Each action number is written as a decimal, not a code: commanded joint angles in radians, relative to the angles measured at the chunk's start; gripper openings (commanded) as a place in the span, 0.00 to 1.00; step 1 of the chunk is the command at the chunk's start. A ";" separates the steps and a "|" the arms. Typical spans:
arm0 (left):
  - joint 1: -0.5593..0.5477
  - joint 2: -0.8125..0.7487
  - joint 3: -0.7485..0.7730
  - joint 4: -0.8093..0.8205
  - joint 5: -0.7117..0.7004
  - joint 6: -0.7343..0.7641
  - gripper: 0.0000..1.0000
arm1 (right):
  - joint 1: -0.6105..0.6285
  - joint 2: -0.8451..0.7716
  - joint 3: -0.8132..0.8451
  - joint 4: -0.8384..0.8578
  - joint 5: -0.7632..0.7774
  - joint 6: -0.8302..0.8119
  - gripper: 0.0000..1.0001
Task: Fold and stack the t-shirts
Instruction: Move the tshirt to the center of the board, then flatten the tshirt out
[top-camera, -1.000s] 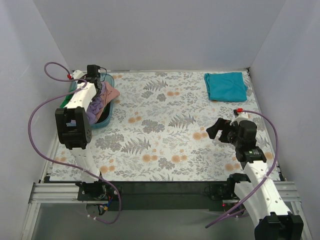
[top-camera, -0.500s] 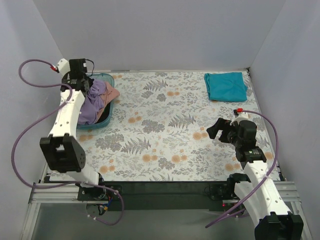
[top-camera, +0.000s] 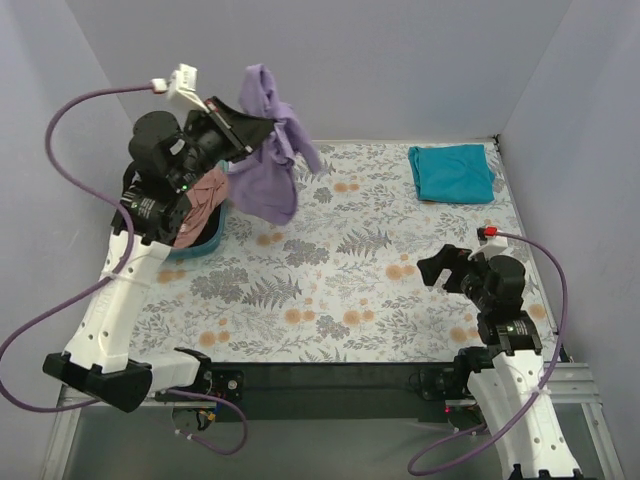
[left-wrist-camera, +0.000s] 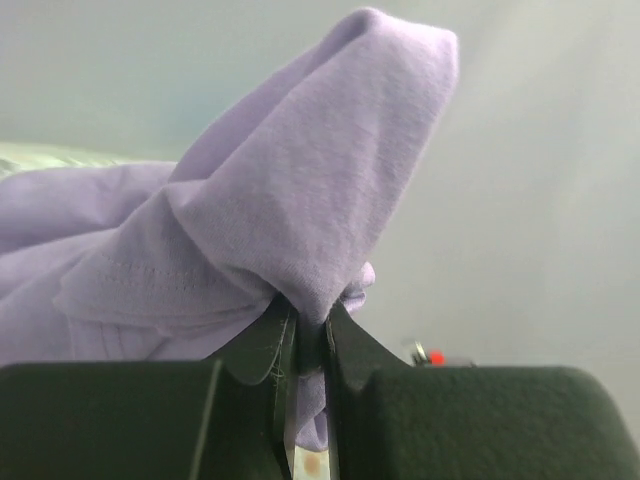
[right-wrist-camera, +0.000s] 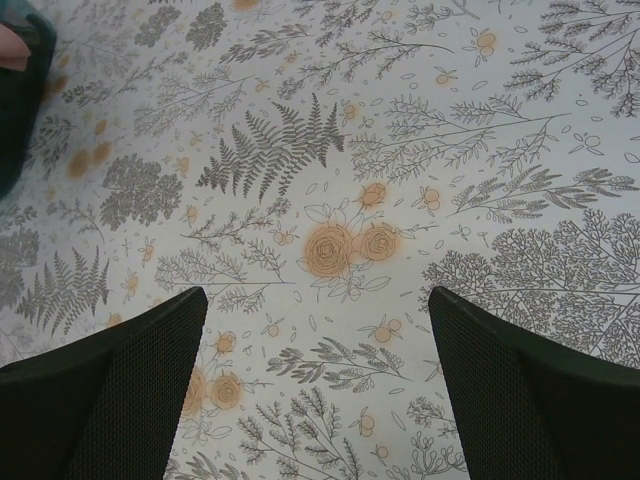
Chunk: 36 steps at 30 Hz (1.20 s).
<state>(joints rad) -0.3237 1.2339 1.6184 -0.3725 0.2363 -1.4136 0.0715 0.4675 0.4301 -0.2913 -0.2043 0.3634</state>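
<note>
**Supervisor:** Status?

**Operator:** Near right, my right gripper (right-wrist-camera: 316, 297) hovers released. Far left, my left gripper (left-wrist-camera: 308, 338) is clenched on the lavender t-shirt (top-camera: 268, 175), which hangs just right of the basket (top-camera: 206, 242).

**Supervisor:** Next?

**Operator:** This is the extraction step. I judge the next move is to spread the shirt flat on the table (top-camera: 330, 290). The teal t-shirt (top-camera: 452, 172) lies folded far right.

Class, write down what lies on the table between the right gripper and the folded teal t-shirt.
Nothing: in the top view only bare floral tablecloth separates the right gripper from the teal t-shirt.
</note>
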 joint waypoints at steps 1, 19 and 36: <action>-0.099 0.035 -0.008 0.073 0.208 0.005 0.00 | -0.003 -0.061 0.041 -0.104 0.080 -0.007 0.98; -0.167 -0.218 -0.762 -0.082 -0.352 -0.130 0.87 | 0.013 0.066 0.086 -0.240 -0.073 -0.038 0.97; -0.166 0.185 -0.798 0.153 -0.301 -0.131 0.92 | 0.369 0.314 0.016 -0.124 0.420 0.325 0.98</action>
<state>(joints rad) -0.4923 1.3495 0.7681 -0.2920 -0.0296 -1.5391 0.4408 0.7094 0.4309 -0.4595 0.0917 0.5987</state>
